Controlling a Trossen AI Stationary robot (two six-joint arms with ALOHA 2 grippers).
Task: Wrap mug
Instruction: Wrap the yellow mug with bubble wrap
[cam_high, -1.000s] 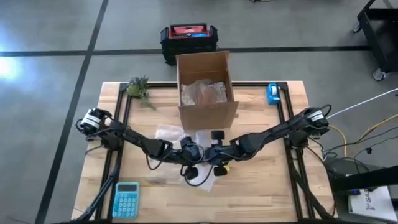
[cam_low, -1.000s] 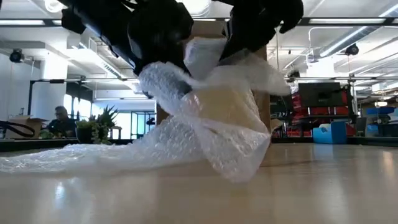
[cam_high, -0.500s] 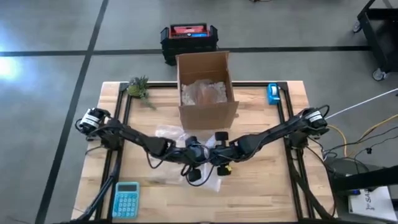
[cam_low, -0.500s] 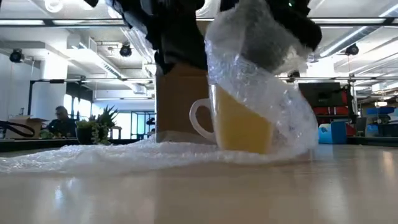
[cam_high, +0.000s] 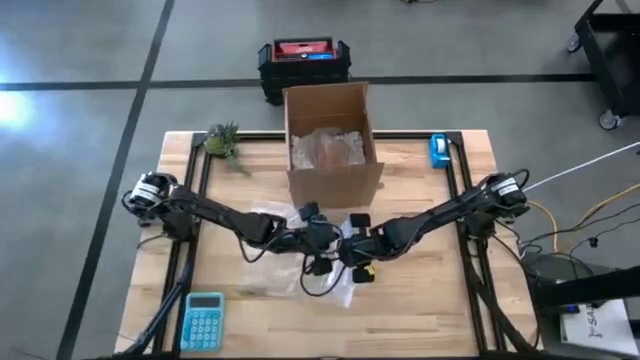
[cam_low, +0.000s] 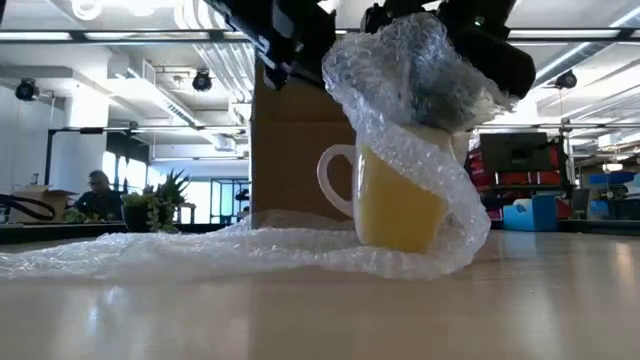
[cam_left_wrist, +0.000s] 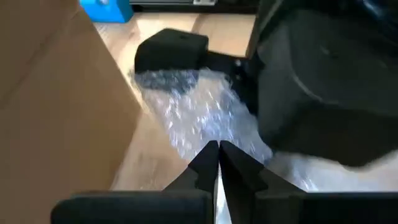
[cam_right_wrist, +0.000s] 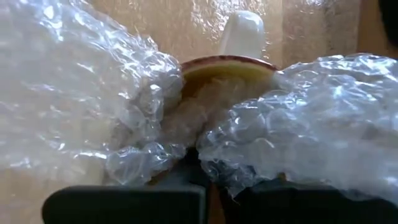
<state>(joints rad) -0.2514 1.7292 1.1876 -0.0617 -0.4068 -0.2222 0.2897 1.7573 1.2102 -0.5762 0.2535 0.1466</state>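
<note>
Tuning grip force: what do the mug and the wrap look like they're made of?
Mug: likely glazed ceramic; opaque yellow body, white handle, smooth and slightly glossy. Wrap: clear plastic bubble wrap; translucent, dimpled with air cells, glinting and crumpling softly over the mug's rim.

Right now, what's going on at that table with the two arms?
The robot is wrapping a yellow mug in bubble wrap. The mug stands upright on the table, in front of a cardboard box, with the wrap pulled over its top and down one side; its handle is uncovered. The right gripper sits over the mug, its fingers buried in wrap. The left gripper is beside it with fingers shut, holding nothing visible. The rest of the sheet trails flat across the table.
</note>
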